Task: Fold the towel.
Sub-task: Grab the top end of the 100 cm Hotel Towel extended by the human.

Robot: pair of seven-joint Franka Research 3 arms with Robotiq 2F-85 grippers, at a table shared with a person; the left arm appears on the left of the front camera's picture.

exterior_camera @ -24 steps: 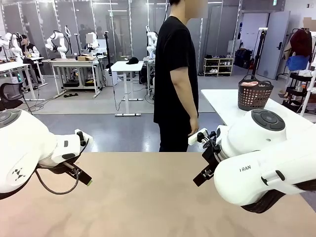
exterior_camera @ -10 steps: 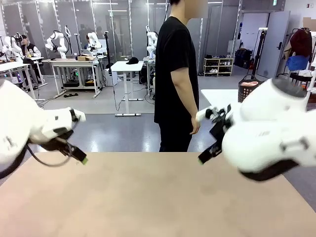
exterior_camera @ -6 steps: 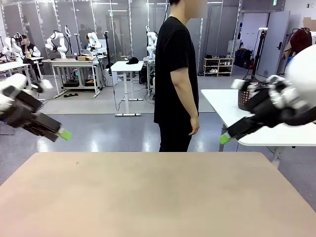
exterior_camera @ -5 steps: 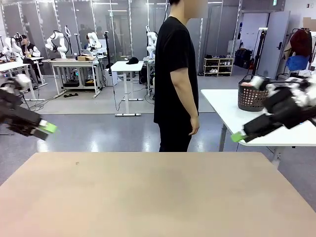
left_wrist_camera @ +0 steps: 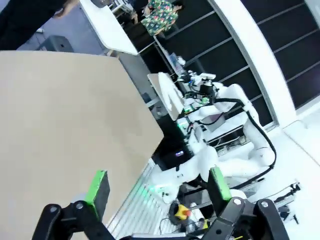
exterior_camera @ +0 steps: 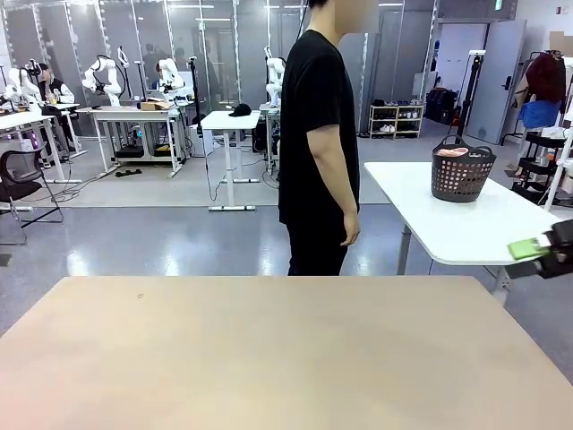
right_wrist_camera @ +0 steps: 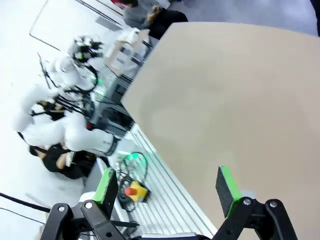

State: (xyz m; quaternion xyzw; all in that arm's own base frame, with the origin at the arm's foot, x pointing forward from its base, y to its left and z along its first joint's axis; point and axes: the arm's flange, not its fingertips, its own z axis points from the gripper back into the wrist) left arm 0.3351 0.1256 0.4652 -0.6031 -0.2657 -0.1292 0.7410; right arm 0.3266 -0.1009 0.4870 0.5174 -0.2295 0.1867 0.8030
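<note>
Two claws are released: the left gripper [left_wrist_camera: 157, 184] and the right gripper [right_wrist_camera: 167, 186] each stand with jaws spread wide and nothing between them, looking over the edges of the tan table [exterior_camera: 269, 358], whose top lies bare. Beyond its far edge, at centre frame, a person [exterior_camera: 318, 134] stands side-on, arms down. Farther back, at the right of the frame, a white side table [exterior_camera: 448, 231] carries a dark basket [exterior_camera: 463, 181], and the towel [exterior_camera: 454, 151] sits bunched inside it, just above the rim. Folding looks not yet begun; the next move probably calls for getting the towel out and spreading it flat on the tan table before either claw pinches a corner
</note>
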